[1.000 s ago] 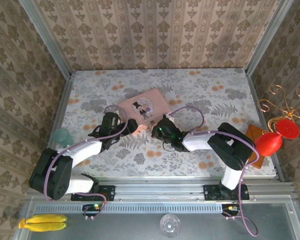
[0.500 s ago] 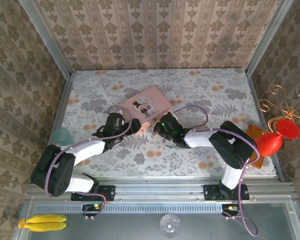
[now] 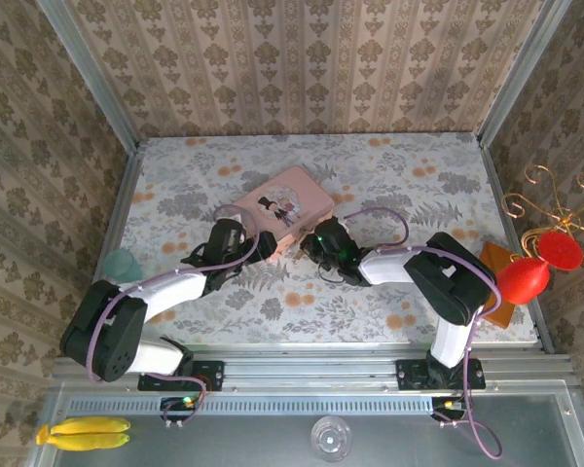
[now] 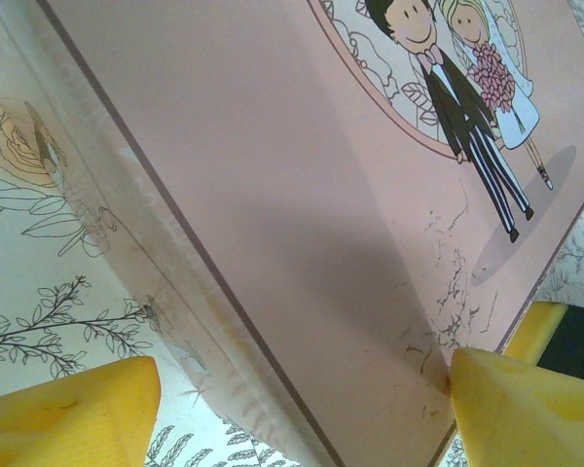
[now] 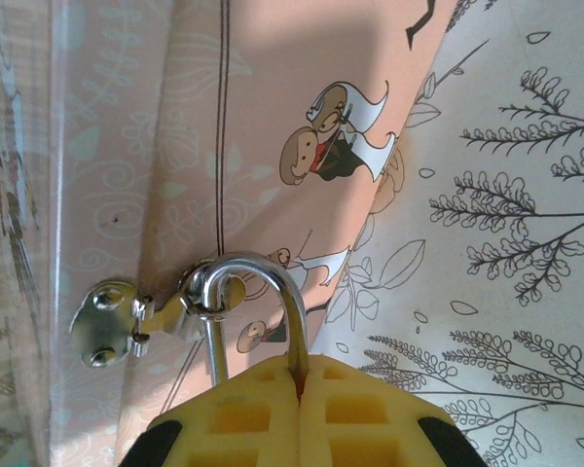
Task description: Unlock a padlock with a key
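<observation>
- The left gripper [image 4: 302, 413] stands wide open, its yellow pads [image 4: 68, 413] on either side of the near corner of the pink tin [image 4: 273, 195].
- The right gripper [image 5: 299, 409] is squeezed tight on the padlock [image 5: 243, 259], whose body is hidden behind the foam pads.
- The padlock's silver shackle loops through the hasp [image 5: 107, 326] on the tin's side wall.
- The tin sits mid-table [image 3: 389, 185] on the floral cloth, with its cartoon couple facing up.

Left pincer [image 3: 259, 243] nearer tin [image 3: 284, 199] (slightly)
</observation>
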### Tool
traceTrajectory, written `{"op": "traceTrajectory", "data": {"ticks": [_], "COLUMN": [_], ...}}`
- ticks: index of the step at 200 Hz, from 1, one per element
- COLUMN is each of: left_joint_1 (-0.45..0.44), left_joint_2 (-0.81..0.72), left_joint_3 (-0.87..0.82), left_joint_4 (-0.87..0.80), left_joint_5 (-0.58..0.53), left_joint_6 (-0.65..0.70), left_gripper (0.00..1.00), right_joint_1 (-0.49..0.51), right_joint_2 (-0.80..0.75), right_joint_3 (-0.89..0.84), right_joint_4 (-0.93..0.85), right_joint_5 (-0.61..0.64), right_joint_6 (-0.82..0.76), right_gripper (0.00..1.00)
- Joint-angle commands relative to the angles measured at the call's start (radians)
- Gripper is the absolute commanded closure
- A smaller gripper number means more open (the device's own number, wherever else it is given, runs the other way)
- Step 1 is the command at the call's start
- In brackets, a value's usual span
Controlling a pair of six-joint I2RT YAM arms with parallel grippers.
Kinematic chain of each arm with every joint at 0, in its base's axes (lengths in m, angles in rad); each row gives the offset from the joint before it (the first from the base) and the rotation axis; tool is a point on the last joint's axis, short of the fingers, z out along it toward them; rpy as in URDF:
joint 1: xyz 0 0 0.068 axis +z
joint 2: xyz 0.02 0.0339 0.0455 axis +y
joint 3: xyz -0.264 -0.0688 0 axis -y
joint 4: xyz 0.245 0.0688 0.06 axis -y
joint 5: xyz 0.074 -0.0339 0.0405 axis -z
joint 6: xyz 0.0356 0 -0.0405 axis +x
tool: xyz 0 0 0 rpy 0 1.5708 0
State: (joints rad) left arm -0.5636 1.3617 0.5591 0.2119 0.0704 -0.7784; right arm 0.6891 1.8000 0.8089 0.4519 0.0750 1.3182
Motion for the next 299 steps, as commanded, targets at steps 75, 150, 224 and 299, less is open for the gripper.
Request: {"op": "traceTrajectory", "data": {"ticks": [75, 150, 224, 299], "left_joint_1": [-0.016, -0.016, -0.007, 0.027], "left_joint_2": [0.057, 0.062, 0.052, -0.072], "left_joint_3": [-0.002, -0.005, -0.006, -0.002], "left_joint_4": [-0.115, -0.109, -0.103, -0.140], "left_joint_5": [-0.001, 0.000, 0.030, 0.061], "left_joint_6": [0.027, 0.023, 0.018, 0.117], "left_gripper": [0.22, 0.22, 0.22, 0.19], "right_joint_1": [-0.036, -0.036, -0.088, -0.068], "right_joint_2": [0.044, 0.025, -0.060, -0.162], "right_joint_3": [0.005, 0.023, 0.018, 0.010], "right_joint_4": [0.080, 0.055, -0.022, -0.147], "right_joint_5": [0.140, 0.146, 0.153, 0.135], "right_joint_6": [0.168, 0.135, 0.036, -0.082], "right_gripper": [1.00, 1.00, 1.00, 1.00]}}
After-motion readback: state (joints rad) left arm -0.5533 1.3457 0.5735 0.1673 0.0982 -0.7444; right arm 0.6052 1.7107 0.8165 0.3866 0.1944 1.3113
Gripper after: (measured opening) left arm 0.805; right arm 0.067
